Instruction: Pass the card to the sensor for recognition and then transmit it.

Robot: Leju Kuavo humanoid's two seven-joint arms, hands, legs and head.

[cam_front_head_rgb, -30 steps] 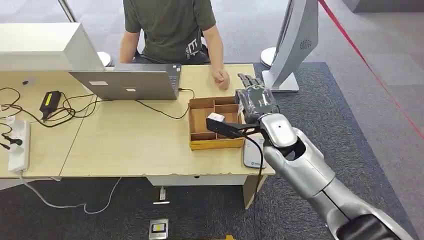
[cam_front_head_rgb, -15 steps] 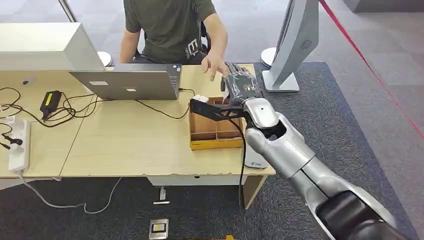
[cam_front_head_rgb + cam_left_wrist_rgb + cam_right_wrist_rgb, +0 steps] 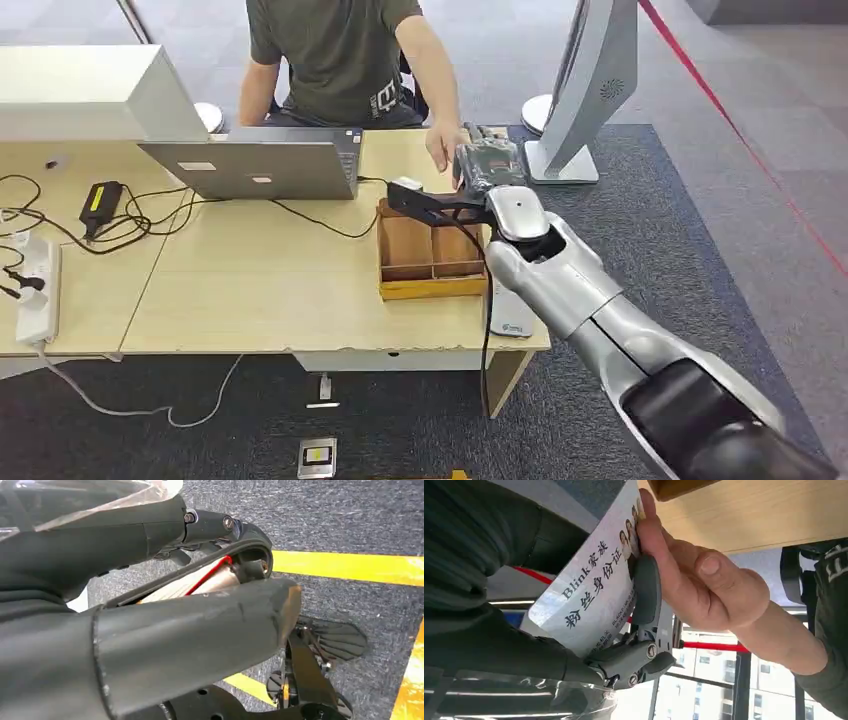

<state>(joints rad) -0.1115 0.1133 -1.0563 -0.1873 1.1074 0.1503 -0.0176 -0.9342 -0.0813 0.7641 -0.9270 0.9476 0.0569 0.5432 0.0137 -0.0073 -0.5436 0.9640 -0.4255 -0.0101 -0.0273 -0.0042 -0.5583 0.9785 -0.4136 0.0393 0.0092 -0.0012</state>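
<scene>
The right hand [image 3: 487,163] is held out over the far right corner of the desk [image 3: 250,280], beyond the divided wooden tray [image 3: 430,250] and close to the desk's right edge. Open carpet lies to the right, up to the white stand [image 3: 585,90]. A person's hand [image 3: 442,148] is met there, just beside the robot's fingers.

From the head view the card cannot be made out. In the right wrist view the card [image 3: 591,587] is seen plainly: white, printed with dark characters, pressed between the grey thumb [image 3: 646,592] on its face and the dark fingers behind it. The person's fingers are laid on the same card's far edge, touching the thumb.

The left hand [image 3: 190,630] is seen hanging above the carpet; whether its fingers are closed cannot be told.
</scene>
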